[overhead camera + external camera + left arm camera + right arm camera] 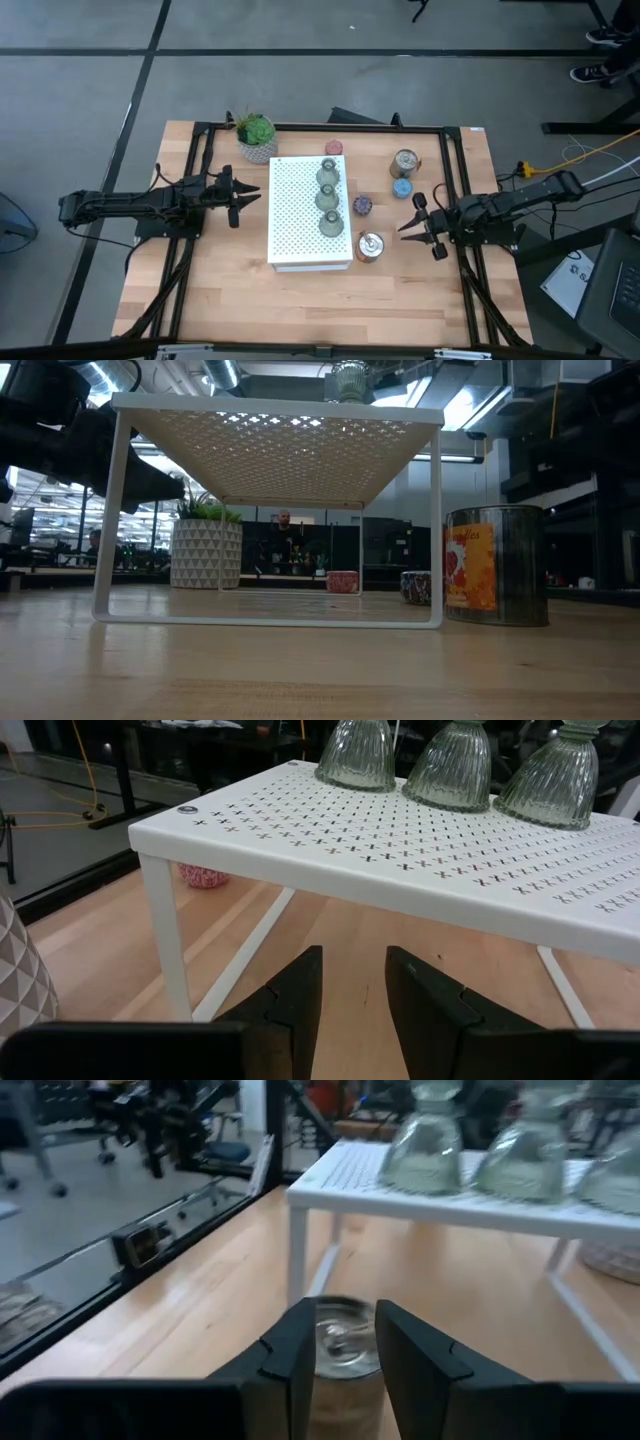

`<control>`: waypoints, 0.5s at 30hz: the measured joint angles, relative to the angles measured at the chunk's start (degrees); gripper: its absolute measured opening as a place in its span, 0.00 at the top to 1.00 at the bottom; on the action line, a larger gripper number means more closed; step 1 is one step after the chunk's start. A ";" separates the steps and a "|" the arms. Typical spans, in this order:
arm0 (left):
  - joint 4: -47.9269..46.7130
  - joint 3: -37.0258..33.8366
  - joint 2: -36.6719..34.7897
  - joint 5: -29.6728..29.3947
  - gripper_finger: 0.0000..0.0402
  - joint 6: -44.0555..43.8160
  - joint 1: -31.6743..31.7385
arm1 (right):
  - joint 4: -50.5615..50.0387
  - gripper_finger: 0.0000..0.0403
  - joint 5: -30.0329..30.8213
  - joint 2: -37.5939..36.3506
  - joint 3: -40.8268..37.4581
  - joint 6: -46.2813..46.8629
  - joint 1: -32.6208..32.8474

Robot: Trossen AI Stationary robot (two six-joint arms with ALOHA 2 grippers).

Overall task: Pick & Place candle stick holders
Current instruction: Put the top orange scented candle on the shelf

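Right hand (415, 226), fingers parted and grasping nothing, faces a silvery holder (369, 246) beside the white box (300, 215).

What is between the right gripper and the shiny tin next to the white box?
Nothing: in the high view, only bare table separates the right gripper from the silvery holder.

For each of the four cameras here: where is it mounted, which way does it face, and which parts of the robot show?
High: overhead, straight down; both arms, left gripper, right gripper.
Low: table height, level under the white shelf; a dark arm at upper left.
Left wrist: faces the shelf; own fingers open.
Right wrist: faces a silvery metal holder between its fingers.
Shared: three green glass holders on the shelf.
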 joint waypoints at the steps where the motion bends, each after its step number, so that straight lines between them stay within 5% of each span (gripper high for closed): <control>1: 0.01 0.00 0.00 0.00 0.73 -0.01 -0.01 | -0.17 0.73 -0.68 0.79 0.26 0.12 0.02; 9: 0.01 0.00 0.00 0.00 0.73 0.01 0.01 | -0.67 0.73 -1.84 10.17 3.68 1.76 2.06; 15: -0.01 0.02 0.00 0.00 0.73 0.01 0.01 | -1.42 0.73 -1.86 14.67 7.20 -5.72 2.23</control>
